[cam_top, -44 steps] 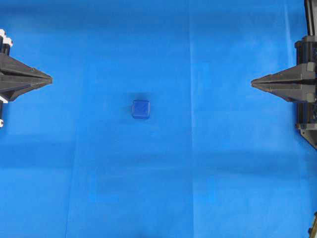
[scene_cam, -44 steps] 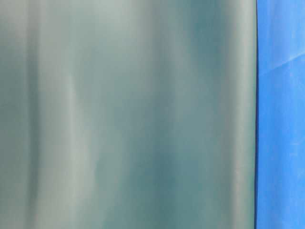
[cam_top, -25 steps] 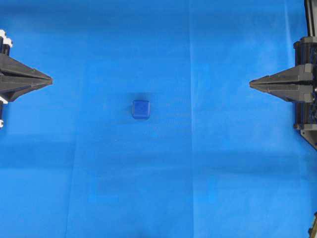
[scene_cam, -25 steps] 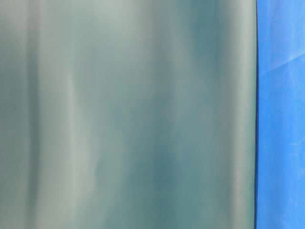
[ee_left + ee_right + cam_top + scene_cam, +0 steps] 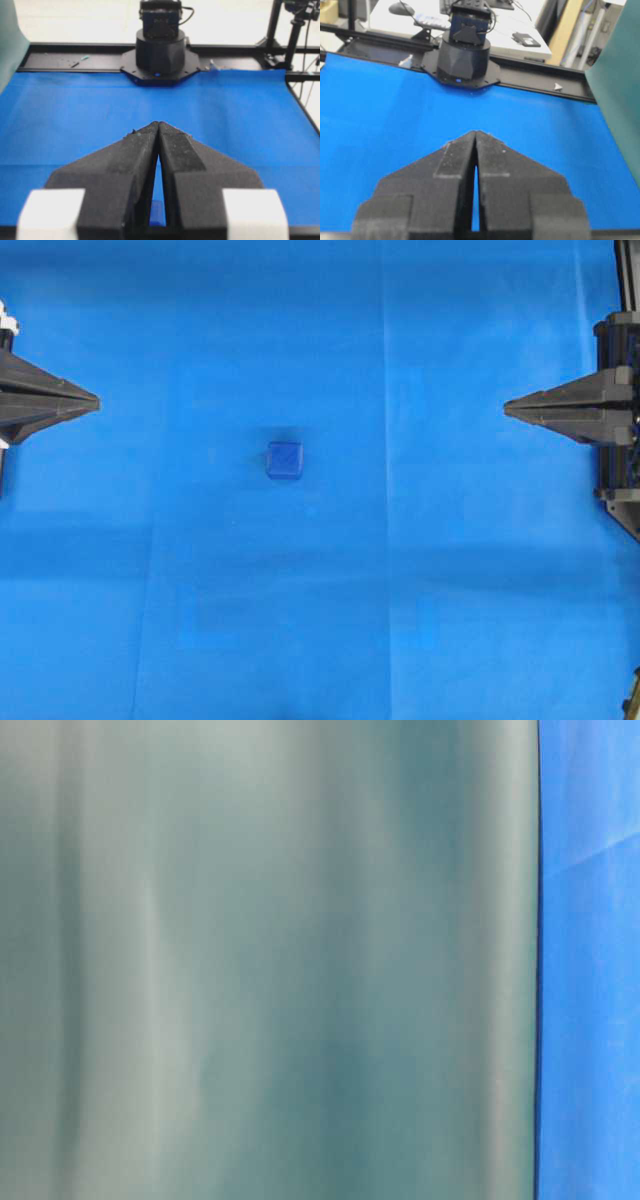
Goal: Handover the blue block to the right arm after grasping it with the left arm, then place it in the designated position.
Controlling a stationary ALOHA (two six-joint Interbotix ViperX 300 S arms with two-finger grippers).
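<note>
Blue block (image 5: 284,460) alone on blue cloth (image 5: 450,570), mid-table, nearer left side, well apart from both arms. Left pincer (image 5: 93,398) tips together, empty; right pincer (image 5: 510,409) likewise. Nothing started yet. To do well: spread left tips before descending, center over block, square to its faces, close gently; leave exposed sides for handover.

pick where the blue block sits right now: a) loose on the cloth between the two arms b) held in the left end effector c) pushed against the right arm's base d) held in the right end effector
a: in the overhead view the blue block lies alone on the blue cloth, well apart from the shut left end effector and the shut right end effector.
</note>
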